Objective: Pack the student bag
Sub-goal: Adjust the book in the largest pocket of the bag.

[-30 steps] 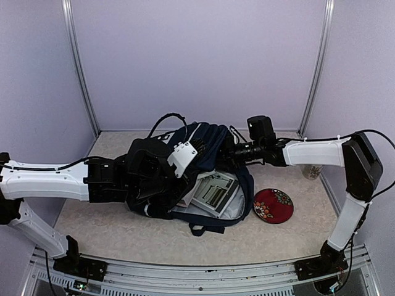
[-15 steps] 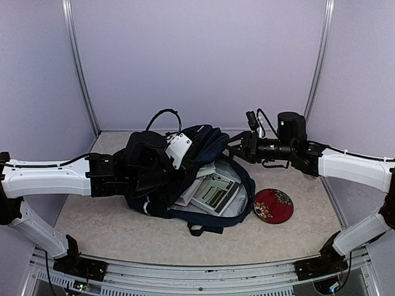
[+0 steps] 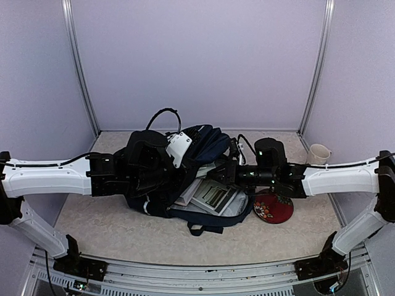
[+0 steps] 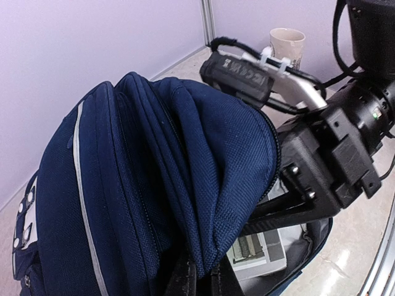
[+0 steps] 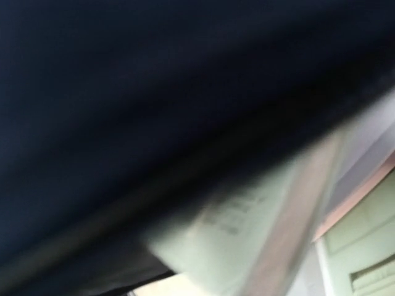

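Under the flap of the large dark navy fabric backpack (image 3: pixel 207 140), the right jaws have dipped in, their gap hidden; left jaws pinch fabric, keeping it open.

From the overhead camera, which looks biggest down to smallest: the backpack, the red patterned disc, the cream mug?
1. student bag, by far the largest.
2. red patterned disc, partly hidden under the right arm.
3. cream mug, though it sits farther back.

Open student bag (image 3: pixel 208 143) lies mid-table; red dish (image 3: pixel 273 209) near its right.
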Controlling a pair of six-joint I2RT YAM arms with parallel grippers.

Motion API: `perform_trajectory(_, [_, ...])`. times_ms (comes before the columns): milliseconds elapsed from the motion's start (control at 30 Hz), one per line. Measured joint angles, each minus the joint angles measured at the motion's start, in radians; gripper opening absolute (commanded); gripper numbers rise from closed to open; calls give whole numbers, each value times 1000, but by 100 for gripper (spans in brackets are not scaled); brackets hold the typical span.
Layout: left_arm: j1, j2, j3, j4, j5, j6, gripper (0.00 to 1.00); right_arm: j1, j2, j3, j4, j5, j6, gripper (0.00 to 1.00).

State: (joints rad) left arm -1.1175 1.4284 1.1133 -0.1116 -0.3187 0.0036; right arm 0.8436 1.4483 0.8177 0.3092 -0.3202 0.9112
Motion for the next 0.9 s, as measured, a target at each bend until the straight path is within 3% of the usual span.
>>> perform_trajectory(200, [6,-1,0,0,-4,0,0,-4,113,91,-10,-12,-26,17])
perform_trajectory(567, [14,-9,-2,2,-23,0,0,-135,127,155,-95,-67,-86,17])
perform_trajectory(900, [27,4,-2,1,3,-25,0,-184,71,160,-223,-60,-185,45])
